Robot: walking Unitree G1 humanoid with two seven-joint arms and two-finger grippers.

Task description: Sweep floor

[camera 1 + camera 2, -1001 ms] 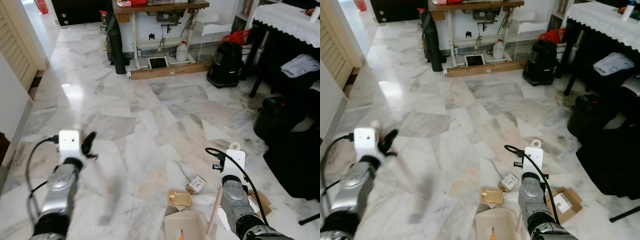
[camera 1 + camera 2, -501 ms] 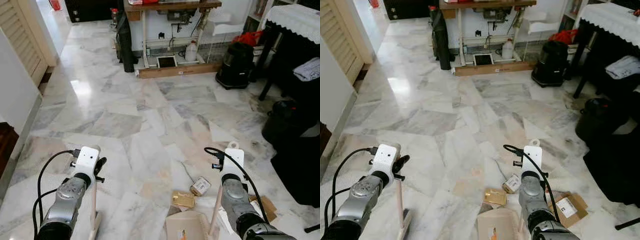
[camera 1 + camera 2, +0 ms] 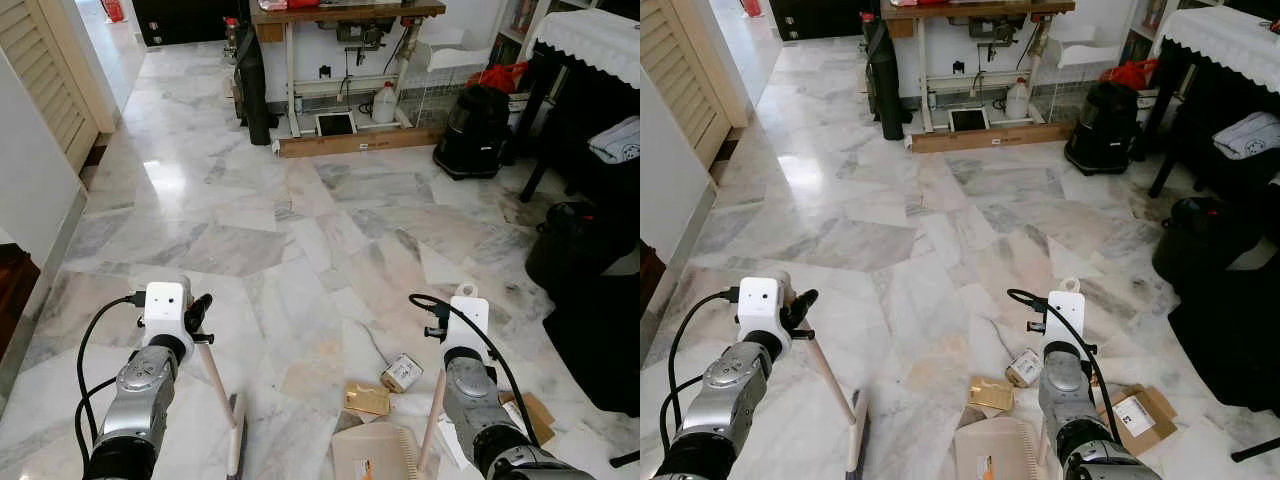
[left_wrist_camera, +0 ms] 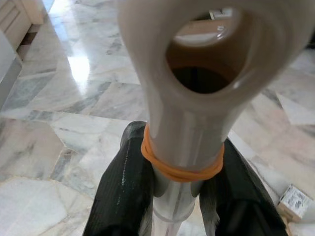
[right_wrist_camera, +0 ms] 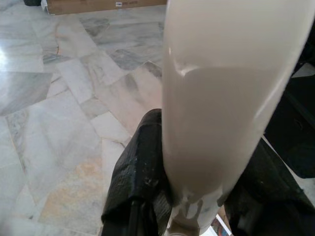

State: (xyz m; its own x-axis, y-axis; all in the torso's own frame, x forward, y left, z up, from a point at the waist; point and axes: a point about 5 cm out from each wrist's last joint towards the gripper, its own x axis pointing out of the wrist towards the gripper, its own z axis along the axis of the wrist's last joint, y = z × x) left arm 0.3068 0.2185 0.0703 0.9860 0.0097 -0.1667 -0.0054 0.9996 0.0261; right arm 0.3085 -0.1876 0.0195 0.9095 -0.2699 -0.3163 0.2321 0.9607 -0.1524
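A: From the head views, how do the arms sit?

B: Both silver forearms reach forward and down over the pale marble floor [image 3: 300,220]. The left gripper [image 3: 196,318] clamps the cream-handled broom [image 3: 218,385], which slants down toward the middle; half a second ago it hung nearly upright. The right gripper [image 3: 1072,375] holds the handle of the beige plastic dustpan [image 3: 370,452], unchanged, beside the small printed carton [image 3: 401,371] and flat gold packet [image 3: 362,399].

A: The left wrist view?

B: Two black fingers [image 4: 123,189] pinch the broom's shaft just under its orange band [image 4: 182,169] and looped end.

A: And the right wrist?

B: Black fingers [image 5: 140,167] shut tight on the cream dustpan handle [image 5: 216,98].
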